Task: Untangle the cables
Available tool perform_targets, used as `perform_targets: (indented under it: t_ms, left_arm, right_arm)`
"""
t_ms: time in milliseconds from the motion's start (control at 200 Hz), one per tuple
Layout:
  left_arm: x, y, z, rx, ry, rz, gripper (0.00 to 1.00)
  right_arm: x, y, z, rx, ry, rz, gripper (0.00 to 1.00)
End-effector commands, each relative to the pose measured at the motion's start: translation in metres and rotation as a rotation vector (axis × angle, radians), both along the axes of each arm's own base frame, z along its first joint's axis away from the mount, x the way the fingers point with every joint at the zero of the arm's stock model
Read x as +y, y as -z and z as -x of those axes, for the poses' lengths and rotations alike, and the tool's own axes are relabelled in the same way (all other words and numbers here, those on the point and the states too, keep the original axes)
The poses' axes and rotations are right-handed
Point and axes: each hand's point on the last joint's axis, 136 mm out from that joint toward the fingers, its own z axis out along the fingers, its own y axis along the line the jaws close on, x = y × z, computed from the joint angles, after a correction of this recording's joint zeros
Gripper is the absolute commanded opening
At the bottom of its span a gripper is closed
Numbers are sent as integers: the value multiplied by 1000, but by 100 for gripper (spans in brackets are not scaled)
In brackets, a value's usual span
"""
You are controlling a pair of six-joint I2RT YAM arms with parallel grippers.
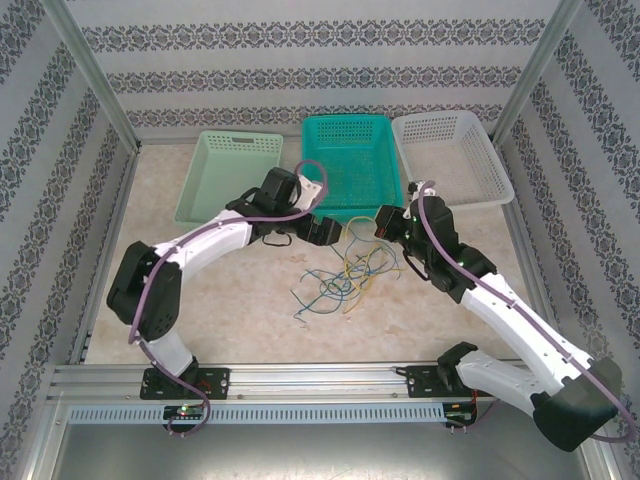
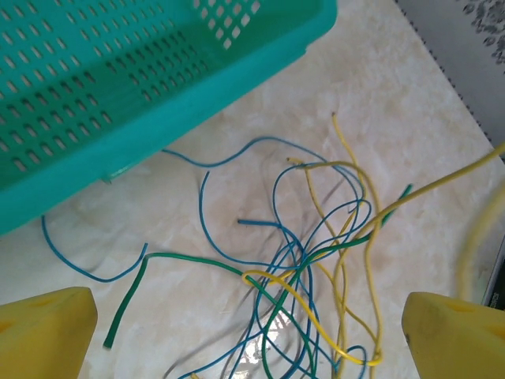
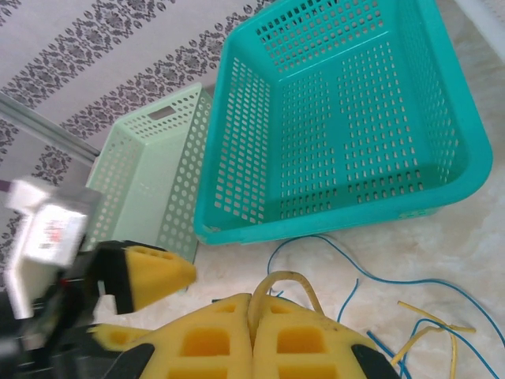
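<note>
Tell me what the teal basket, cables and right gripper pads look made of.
Teal basket: moulded plastic, slightly glossy, by its uniform colour and grid of holes.
Cables: thin wire in smooth coloured insulation, likely plastic; they hold loose curves.
Right pads: matte yellow, with square recesses; soft plastic or foam, cannot tell which.

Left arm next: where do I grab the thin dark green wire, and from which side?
Take the thin dark green wire near its loose cut end, away from the tangle. That stretch lies alone on the table, nothing crossing it. Come straight down, straddling it.
</note>
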Motion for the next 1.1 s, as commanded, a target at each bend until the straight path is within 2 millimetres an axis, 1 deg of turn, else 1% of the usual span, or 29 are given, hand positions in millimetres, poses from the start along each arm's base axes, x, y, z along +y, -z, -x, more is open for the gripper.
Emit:
perform_targets:
  t_ms: [0,45,110,215,330,390,460,599,729,794,859,949,994,1094]
  left_arm:
    - [11,-22,1,-98,-43,-19,100]
    - [16,-31,2,-136,-51,-18,100]
    - [17,-43,6,-185,-36,3,100]
    - [4,-53,20,-233,100,55,100]
    - [-12,-53,29,-214,225,92,100]
    - [-19,-54,32,-199,278,115,98]
    - [-25,-57,30,-203,306,125,95]
    - [-32,-54,25,-202,347,119,92]
    - [-36,-51,24,-195,374,118,89]
    - [-40,-51,26,-185,398,133,84]
    - [-45,-49,28,-169,417,148,76]
    - [-50,-44,32,-143,437,155,68]
    - [-52,-42,33,-134,442,159,62]
    - [-54,-40,37,-111,455,171,45]
  right_arm:
    - [1,-4,-7,-19,23,-15,0]
    - [2,-2,-8,-9,23,-19,0]
    - [5,2,-9,10,21,-27,0]
    - [11,6,-12,50,7,-59,0]
    - [21,9,-14,103,-22,-93,0]
    - [27,10,-15,124,-45,-103,0]
    - [32,11,-15,140,-62,-118,0]
    - [39,7,-17,150,-82,-149,0]
    - [45,9,-17,181,-106,-149,0]
    - [46,11,-17,195,-108,-158,0]
    - [48,11,-19,200,-108,-177,0]
    - [51,12,-20,222,-110,-198,0]
    - [52,14,-21,239,-109,-207,0]
    - [49,22,-24,291,-86,-255,0]
